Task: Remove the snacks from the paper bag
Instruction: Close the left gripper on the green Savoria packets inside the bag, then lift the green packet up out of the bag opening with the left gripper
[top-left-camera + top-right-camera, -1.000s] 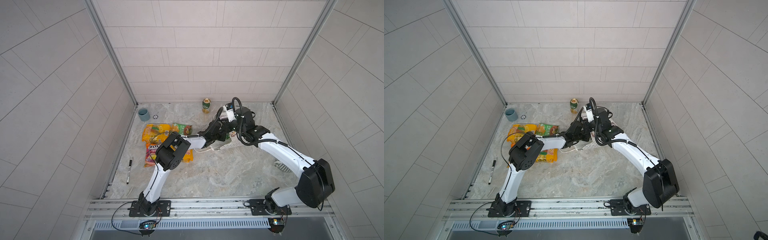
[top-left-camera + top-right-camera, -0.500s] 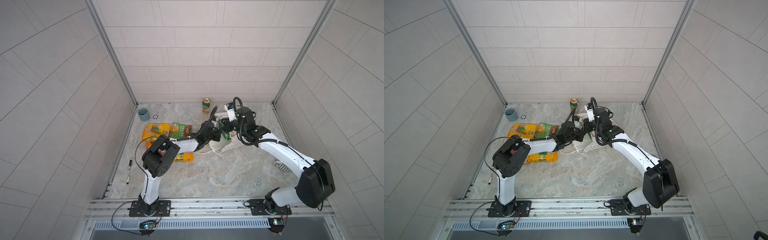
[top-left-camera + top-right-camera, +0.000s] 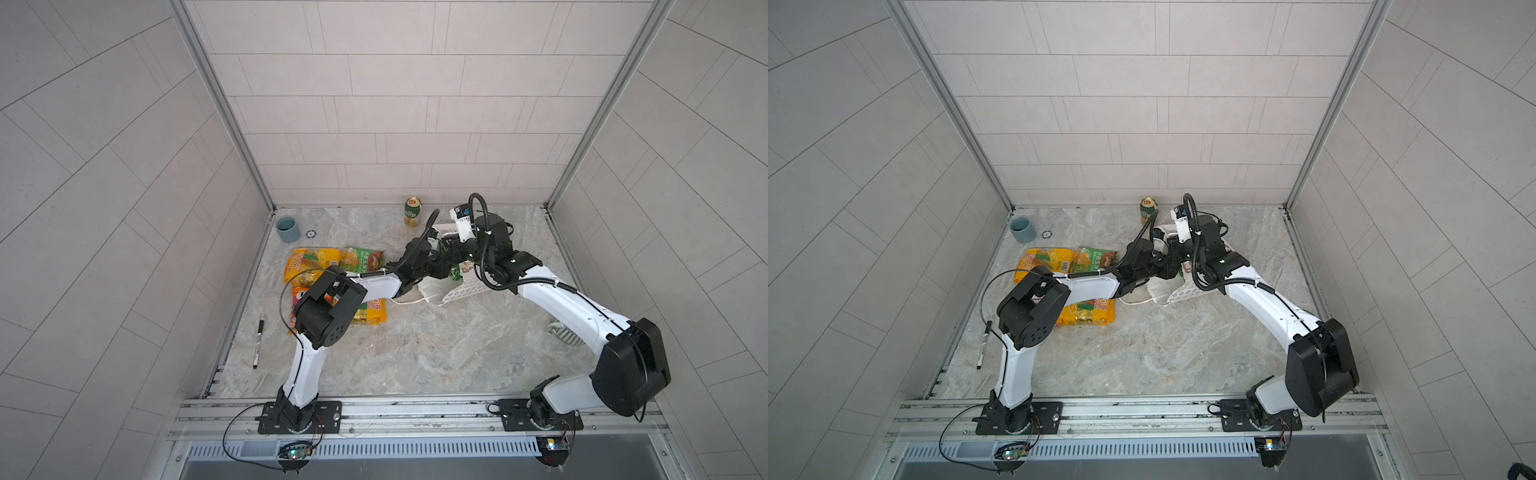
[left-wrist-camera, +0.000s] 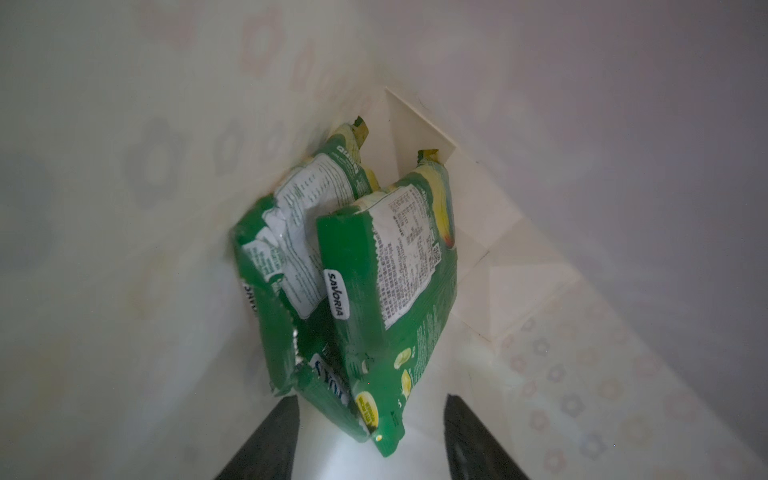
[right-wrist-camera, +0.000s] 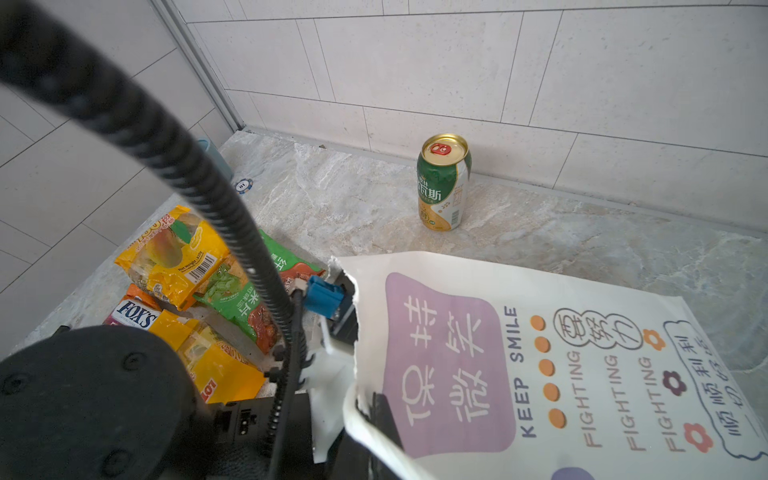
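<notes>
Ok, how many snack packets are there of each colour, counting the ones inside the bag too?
Green packets: 3 (two are inside the paper bag)
Yellow-orange packets: 2
Orange-purple FOX'S packet: 1
Total: 6

Inside the tall white paper bag [image 4: 623, 187], its walls are hemming in the left gripper [image 4: 370, 399], and two crumpled green plastic packets [image 4: 395, 291] are blocking the way ahead. Outside, the front half of the marble table [image 3: 415, 353] is lying open.
</notes>
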Robot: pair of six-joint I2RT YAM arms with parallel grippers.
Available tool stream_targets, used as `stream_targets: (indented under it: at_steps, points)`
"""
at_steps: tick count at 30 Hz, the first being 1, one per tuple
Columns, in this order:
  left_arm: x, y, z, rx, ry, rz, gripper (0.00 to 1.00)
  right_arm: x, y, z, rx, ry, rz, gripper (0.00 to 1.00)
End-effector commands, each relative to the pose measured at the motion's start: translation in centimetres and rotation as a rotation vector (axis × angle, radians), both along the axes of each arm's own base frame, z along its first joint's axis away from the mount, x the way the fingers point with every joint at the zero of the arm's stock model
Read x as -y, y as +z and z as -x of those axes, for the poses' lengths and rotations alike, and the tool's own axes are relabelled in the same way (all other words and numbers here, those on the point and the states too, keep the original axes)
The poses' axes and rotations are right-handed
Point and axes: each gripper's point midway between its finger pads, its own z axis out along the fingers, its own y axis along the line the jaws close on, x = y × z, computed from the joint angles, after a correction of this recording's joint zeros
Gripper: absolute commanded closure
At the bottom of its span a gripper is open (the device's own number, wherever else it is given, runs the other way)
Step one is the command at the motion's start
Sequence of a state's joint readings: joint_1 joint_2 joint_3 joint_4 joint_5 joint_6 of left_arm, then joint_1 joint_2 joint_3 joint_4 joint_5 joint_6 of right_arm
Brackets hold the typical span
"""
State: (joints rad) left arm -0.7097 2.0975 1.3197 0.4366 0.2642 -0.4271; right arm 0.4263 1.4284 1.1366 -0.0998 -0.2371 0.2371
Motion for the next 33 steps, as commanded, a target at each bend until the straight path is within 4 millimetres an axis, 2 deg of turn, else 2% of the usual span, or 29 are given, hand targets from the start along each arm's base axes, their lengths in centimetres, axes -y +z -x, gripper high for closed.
stream_targets:
  at_steps: [1,6,8,11,13,15,17,22,28,30,33]
  points:
    - [1.9,0.3,-0.8,0.032,-0.043,0.009,0.39,-0.9,1.1,0.6,0.022,0.044,-0.041,1.0]
    - [2.9,-2.7,-2.2,-0.032,-0.022,-0.049,0.35,-1.3,1.2,0.7,0.025,0.068,-0.059,1.0]
    - [3.4,-3.2,-2.6,-0.039,-0.025,-0.038,0.32,-1.7,1.2,0.8,0.025,0.085,-0.071,1.0]
    - [4.6,-3.4,-3.0,-0.043,-0.045,-0.006,0.33,-2.2,1.3,1.0,0.025,0.111,-0.086,1.0]
    - [5.2,-3.3,-3.2,-0.035,-0.053,0.007,0.38,-2.3,1.5,1.1,0.026,0.12,-0.094,1.0]
    - [5.9,-3.0,-3.4,-0.02,-0.067,0.026,0.5,-2.3,1.5,1.1,0.028,0.118,-0.096,1.0]
    - [6.6,-2.6,-3.4,-0.01,-0.091,0.041,0.55,-2.1,1.5,1.1,0.029,0.112,-0.093,1.0]
    - [7.7,-1.5,-2.9,0.018,-0.15,0.094,0.85,-1.7,1.7,1.1,0.036,0.1,-0.092,1.0]
    - [6.3,0.1,-2.0,0.055,-0.138,0.081,0.93,-0.3,1.9,0.8,0.042,0.05,-0.097,1.0]
    - [5.2,0.7,-1.6,0.078,-0.119,0.067,0.99,0.2,1.9,0.6,0.041,0.035,-0.109,1.0]
    - [3.6,1.8,-0.9,0.105,-0.084,0.061,1.0,0.9,1.9,0.4,0.043,0.016,-0.126,1.0]
